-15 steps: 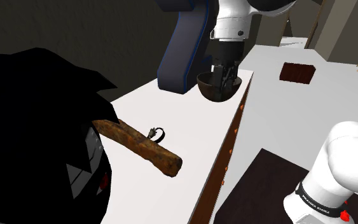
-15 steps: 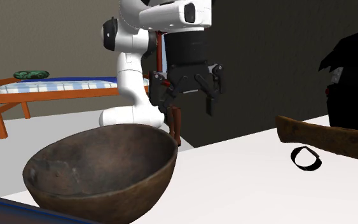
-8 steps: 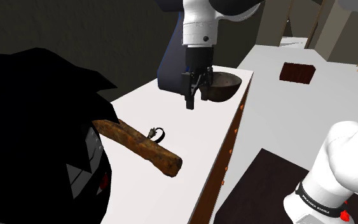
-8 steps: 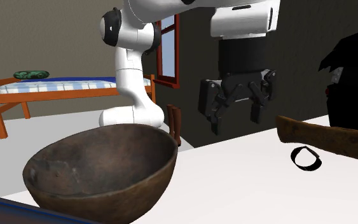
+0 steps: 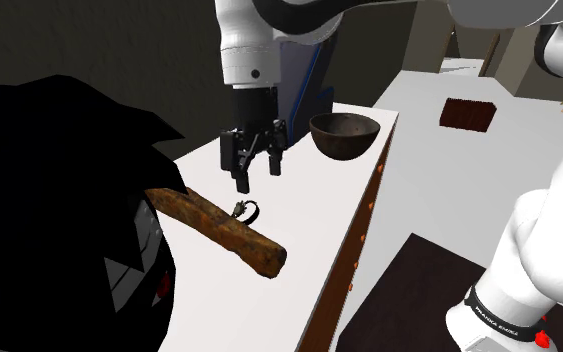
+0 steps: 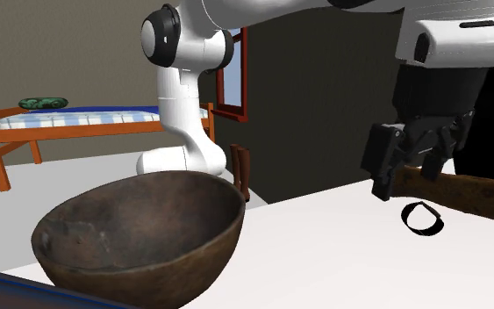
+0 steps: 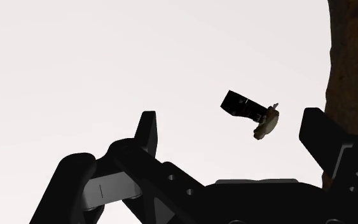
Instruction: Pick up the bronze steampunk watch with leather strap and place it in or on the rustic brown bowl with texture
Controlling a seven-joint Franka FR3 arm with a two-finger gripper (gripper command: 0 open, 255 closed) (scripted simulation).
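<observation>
Shoulder view evidence puts the task at its start: the watch (image 5: 246,209) is not yet grasped and lies on the white worktop (image 5: 309,212), away from its edges and just beside a brown log (image 5: 224,230). The bowl (image 5: 344,142) is set at the worktop's far corner, well apart from the watch, and nothing is seen in it. The gripper (image 5: 257,176) is held above the worktop, fingers apart, with nothing clasped. In the wrist view the watch (image 7: 252,111) is seen below and ahead of the gripper (image 7: 230,127), nearer the log-side finger. Descent, grasp, carry and release are judged to be left.
</observation>
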